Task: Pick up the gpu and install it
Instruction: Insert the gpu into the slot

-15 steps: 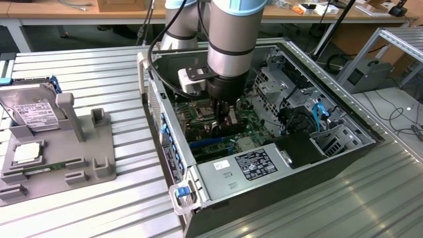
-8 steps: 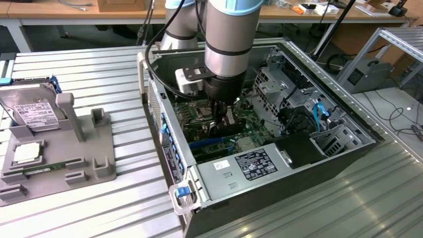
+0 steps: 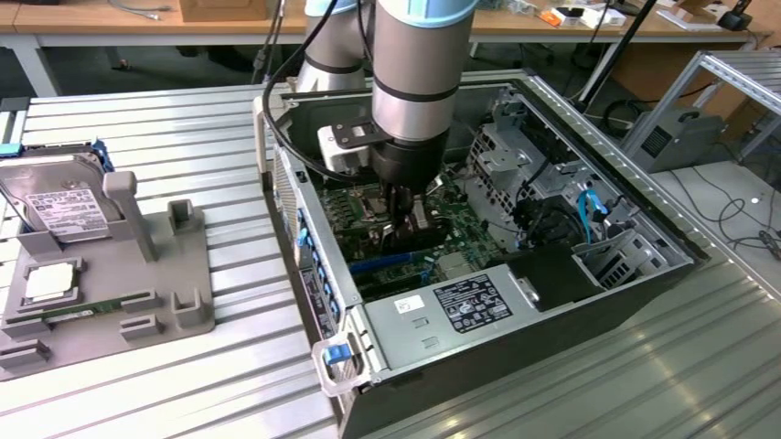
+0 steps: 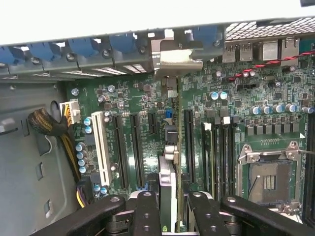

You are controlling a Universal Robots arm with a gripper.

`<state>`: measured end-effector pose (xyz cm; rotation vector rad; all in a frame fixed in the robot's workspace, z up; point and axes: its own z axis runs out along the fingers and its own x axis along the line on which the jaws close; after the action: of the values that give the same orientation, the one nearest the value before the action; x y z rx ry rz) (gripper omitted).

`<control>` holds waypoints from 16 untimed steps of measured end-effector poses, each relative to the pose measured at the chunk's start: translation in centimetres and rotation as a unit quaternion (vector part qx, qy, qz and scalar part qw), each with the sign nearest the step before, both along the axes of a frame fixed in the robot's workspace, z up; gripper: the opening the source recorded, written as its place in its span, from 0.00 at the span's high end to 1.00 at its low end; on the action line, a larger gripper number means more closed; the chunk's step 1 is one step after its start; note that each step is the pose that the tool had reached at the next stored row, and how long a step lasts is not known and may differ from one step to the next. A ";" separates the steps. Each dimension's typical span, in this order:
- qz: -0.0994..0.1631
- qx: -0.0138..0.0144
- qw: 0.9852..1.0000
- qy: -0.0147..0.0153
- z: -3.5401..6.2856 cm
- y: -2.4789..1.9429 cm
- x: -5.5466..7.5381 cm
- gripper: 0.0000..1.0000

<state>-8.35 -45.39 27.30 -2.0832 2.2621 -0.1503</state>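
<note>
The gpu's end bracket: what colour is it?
Silvery metal, on the gpu; clearest in the wrist view.

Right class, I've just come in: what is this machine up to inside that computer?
A single robot arm reaches down into an open computer case. Its end effector grips the gpu on edge, standing upright over the motherboard, with the card's silvery bracket against the case's rear slot openings. Off to the exterior view's left, a hard drive sits on a grey parts holder.

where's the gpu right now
The gpu stands on edge between the gripper fingers inside the open computer case, over the motherboard's expansion slots, its silvery bracket by the case's rear wall.
</note>
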 end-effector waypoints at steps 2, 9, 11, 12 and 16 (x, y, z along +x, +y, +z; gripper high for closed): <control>0.000 0.000 1.000 0.000 -0.02 0.01 -0.3 0.73; 0.000 0.000 1.000 0.000 -0.06 -0.04 -0.9 0.73; 0.000 0.000 1.000 0.000 -0.08 -0.04 -1.3 0.73; 0.000 0.000 1.000 0.000 -0.09 -0.03 -1.4 0.73; 0.000 0.000 1.000 0.000 -0.09 -0.05 -1.4 0.73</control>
<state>-9.79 -45.44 27.22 -2.0836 2.2624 -0.1510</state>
